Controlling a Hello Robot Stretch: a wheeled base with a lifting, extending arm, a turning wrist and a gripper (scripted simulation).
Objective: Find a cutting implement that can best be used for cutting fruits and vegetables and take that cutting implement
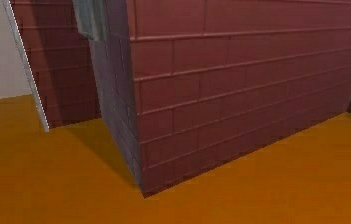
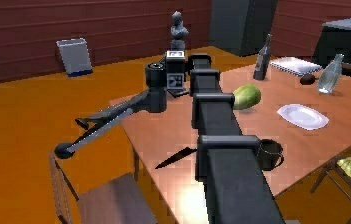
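A dark, slim, pointed knife [image 2: 175, 157] lies at the brown wooden table's [image 2: 313, 150] edge: probably light, stiff and sharp, best taken by the handle. The black claw [image 2: 71, 138], over bare orange floor [image 2: 23, 120], holds nothing.

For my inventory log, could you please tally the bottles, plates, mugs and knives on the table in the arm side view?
Bottles: 2 (dark bottle, clear bottle)
Plates: 1 (white plate)
Mugs: 1 (dark mug)
Knives: 1 (dark knife)
Total: 5
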